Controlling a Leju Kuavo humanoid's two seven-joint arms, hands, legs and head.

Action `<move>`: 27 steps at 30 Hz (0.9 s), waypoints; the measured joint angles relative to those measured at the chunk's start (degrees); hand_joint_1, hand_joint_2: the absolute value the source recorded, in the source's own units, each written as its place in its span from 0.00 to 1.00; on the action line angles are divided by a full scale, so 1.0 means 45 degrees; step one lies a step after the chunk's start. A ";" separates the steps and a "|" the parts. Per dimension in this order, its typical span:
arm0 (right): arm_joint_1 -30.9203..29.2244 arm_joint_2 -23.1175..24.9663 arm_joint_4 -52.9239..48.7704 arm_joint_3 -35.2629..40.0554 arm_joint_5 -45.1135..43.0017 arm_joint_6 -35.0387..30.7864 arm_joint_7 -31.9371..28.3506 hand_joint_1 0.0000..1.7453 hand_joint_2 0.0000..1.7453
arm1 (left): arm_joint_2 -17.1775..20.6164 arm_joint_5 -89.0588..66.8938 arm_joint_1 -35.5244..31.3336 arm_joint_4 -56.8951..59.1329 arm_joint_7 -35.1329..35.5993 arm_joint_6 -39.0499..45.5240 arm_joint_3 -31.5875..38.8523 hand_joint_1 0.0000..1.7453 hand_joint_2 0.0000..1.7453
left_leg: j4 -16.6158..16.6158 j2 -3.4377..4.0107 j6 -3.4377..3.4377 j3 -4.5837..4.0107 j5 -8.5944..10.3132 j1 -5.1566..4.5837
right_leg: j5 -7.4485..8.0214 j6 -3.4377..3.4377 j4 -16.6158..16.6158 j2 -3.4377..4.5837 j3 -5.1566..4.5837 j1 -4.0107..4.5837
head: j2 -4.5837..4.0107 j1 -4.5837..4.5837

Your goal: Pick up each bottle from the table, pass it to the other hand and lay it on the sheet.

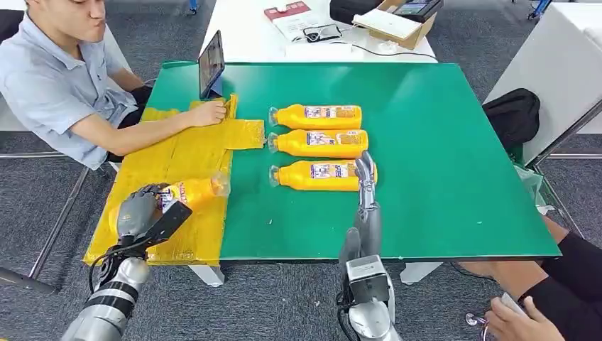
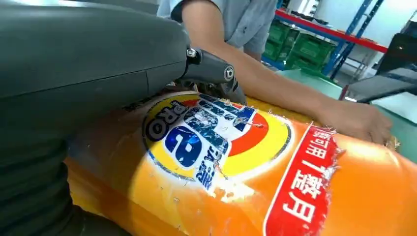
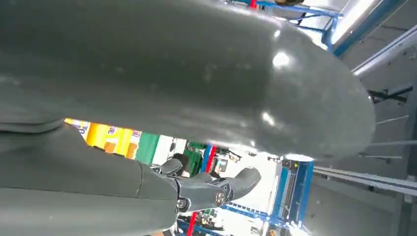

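Left robot hand (image 1: pixel 139 210) holds a bottle (image 1: pixel 195 190) over the yellow sheet (image 1: pixel 181 160), person's hand (image 1: pixel 209 113) beyond.

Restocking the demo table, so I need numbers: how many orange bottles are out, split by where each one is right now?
Orange bottles lying on the green table: 3
Orange bottle in the left hand, over the yellow sheet: 1
Total: 4

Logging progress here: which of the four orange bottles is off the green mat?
The bottle held by the left hand over the yellow sheet; the three other bottles lie in a row on the green mat.
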 measured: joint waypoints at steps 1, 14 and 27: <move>-0.0006 0.0000 0.0015 0.0000 0.0068 0.0039 0.0000 0.00 0.00 | 0.0029 -0.0049 -0.0027 0.0092 0.0005 -0.0141 -0.0005 0.04 1.00 | 0.0000 0.0000 -0.0001 0.0004 0.0000 0.0000 | 0.0000 0.0000 0.0001 0.0000 0.0003 0.0000 | 0.0000 0.0000; -0.0441 -0.0019 0.0787 -0.0122 0.0282 0.0806 0.0350 0.00 0.00 | 0.0078 0.2037 -0.0200 0.0387 -0.1055 -0.3033 -0.0010 0.00 1.00 | -0.0006 -0.0045 -0.0003 0.0087 0.0000 -0.0001 | -0.0014 -0.0007 -0.0002 -0.0017 0.0096 -0.0002 | 0.0000 -0.0005; -0.0611 -0.0019 0.1647 -0.0709 0.0622 0.0757 0.0102 0.00 0.00 | -0.0661 0.7569 0.1462 -0.3407 -0.1666 -0.7325 -0.0403 0.00 1.00 | 0.0002 -0.0056 0.0007 0.0036 0.0029 -0.0002 | 0.0002 -0.0001 -0.0001 -0.0048 0.0056 -0.0003 | 0.0000 0.0000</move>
